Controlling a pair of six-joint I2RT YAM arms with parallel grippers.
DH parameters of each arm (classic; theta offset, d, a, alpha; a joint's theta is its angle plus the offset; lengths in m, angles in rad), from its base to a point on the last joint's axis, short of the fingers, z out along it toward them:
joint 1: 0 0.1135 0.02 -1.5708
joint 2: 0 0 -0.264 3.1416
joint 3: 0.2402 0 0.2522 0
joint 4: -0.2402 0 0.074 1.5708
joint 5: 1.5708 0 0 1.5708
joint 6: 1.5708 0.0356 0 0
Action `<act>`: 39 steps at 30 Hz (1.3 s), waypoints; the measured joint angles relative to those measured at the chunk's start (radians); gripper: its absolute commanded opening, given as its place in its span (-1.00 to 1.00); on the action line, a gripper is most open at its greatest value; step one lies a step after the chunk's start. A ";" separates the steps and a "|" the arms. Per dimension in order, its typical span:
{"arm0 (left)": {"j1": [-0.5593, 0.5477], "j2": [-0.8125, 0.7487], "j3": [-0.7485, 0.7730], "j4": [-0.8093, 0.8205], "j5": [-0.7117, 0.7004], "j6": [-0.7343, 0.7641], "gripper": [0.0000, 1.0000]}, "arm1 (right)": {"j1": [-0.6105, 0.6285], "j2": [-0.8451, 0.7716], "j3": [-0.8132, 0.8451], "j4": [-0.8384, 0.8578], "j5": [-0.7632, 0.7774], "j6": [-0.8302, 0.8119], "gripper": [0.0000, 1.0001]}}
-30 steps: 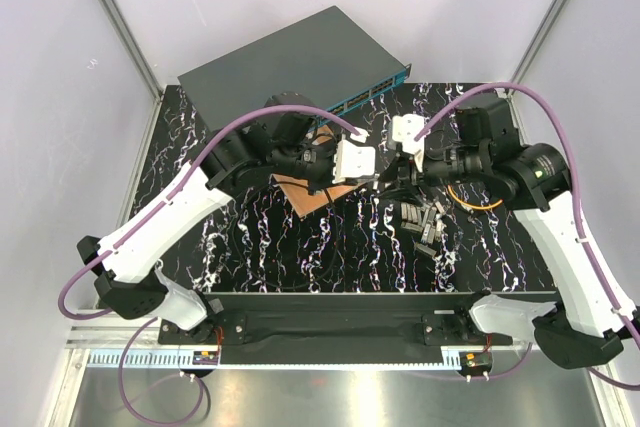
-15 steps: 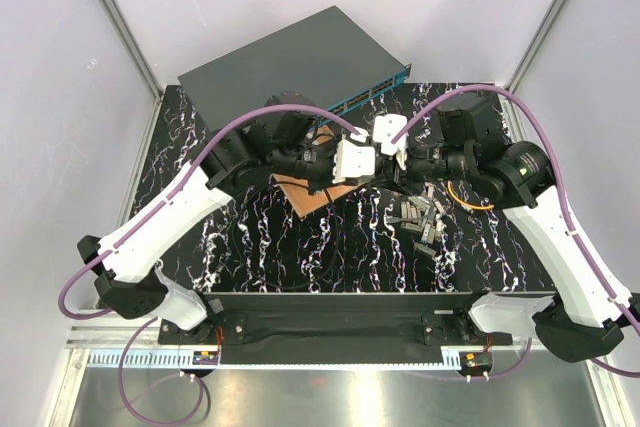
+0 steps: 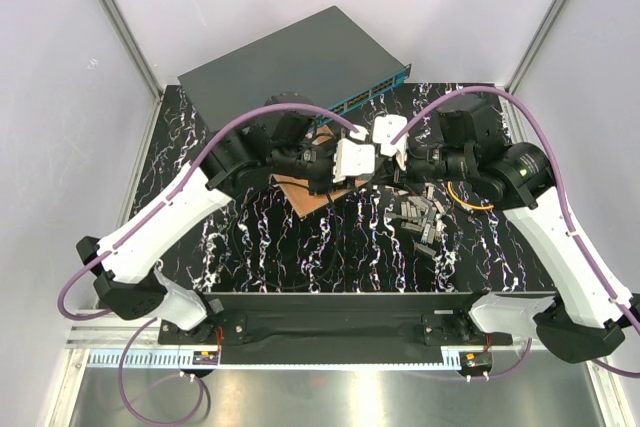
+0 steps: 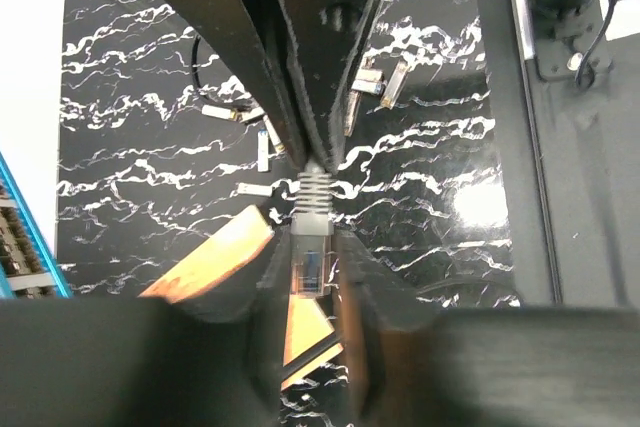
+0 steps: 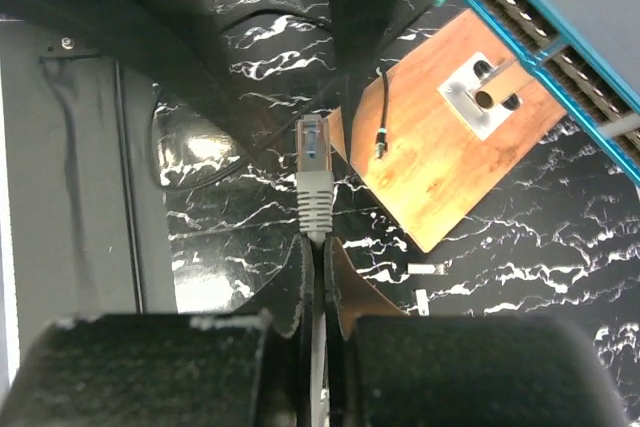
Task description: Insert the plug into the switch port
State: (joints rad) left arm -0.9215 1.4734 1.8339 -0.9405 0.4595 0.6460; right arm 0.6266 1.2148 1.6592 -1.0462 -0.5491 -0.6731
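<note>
Plug (image 5: pixel 311 152) hangs in the air between the 2 grippers, above the black marbled table (image 3: pixel 300 247) and just in front of the switch (image 3: pixel 290 57). It is a clear connector with a grey ribbed boot. Its long axis runs straight out along the right gripper (image 5: pixel 316 247), tip pointing away from that wrist and toward the left one. The right fingers are pressed together on the cable (image 5: pixel 316 272) just behind the boot, so this arm carries the plug. The left gripper (image 4: pixel 311 239) meets it head-on, its 2 fingers slightly parted on either side of the connector body, with no firm pinch that I can see (contact is hard to judge).

From the tip, the row of ports (image 5: pixel 560 52) on the teal front edge lies ahead and off to 1 side, slanted against the plug's axis. I judge the next move needs a turn to square the tip with that face before pushing in. A small wooden board (image 5: pixel 470 137) lies flat below, near the switch. Whether any port is occupied is too small to tell.
</note>
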 measured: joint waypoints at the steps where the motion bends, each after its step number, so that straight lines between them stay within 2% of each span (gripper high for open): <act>1: 0.000 -0.003 -0.006 0.009 0.000 -0.009 0.25 | 0.000 -0.002 -0.003 0.006 0.010 0.006 -1.00; 3: 0.008 -0.019 -0.032 0.040 0.003 -0.067 0.43 | 0.000 -0.008 -0.016 0.033 0.042 0.030 -1.00; 4: 0.021 -0.029 -0.048 0.066 0.007 -0.106 0.58 | 0.000 -0.011 -0.026 0.047 0.064 0.048 -1.00; 7: 0.101 -0.071 -0.104 0.156 0.039 -0.255 0.77 | 0.002 -0.023 -0.063 0.116 0.153 0.118 -1.00; 10: 0.244 -0.126 -0.160 0.268 0.077 -0.457 0.89 | -0.002 -0.037 -0.101 0.200 0.245 0.200 -1.00; 13: 0.438 -0.204 -0.245 0.403 0.094 -0.737 0.98 | -0.020 -0.047 -0.123 0.296 0.332 0.286 -1.00; 17: 0.593 -0.292 -0.303 0.444 0.027 -1.014 0.98 | -0.061 -0.068 -0.150 0.401 0.427 0.391 -1.00; 20: 0.700 -0.374 -0.381 0.469 -0.001 -1.162 0.97 | -0.090 -0.069 -0.152 0.443 0.457 0.453 -1.00; 22: 0.813 -0.423 -0.441 0.470 0.006 -1.259 0.98 | -0.101 -0.066 -0.152 0.454 0.468 0.483 -1.00; 25: 0.990 -0.467 -0.566 0.528 0.099 -1.412 0.98 | -0.123 -0.056 -0.160 0.459 0.477 0.515 -1.00; 28: 1.118 -0.482 -0.740 0.644 0.213 -1.540 0.98 | -0.153 -0.054 -0.205 0.476 0.477 0.524 -1.00; 31: 1.178 -0.453 -0.837 0.665 0.271 -1.604 0.98 | -0.175 -0.053 -0.253 0.481 0.469 0.521 -1.00; 34: 1.199 -0.447 -0.868 0.696 0.293 -1.628 0.98 | -0.206 -0.050 -0.276 0.483 0.445 0.513 -1.00; 39: 1.205 -0.438 -0.898 0.861 0.314 -1.694 0.98 | -0.251 -0.046 -0.303 0.504 0.397 0.491 -1.00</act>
State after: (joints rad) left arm 0.2832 1.0359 0.9360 -0.0799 0.7731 -1.0477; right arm 0.3759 1.1690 1.3563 -0.5426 -0.1524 -0.1825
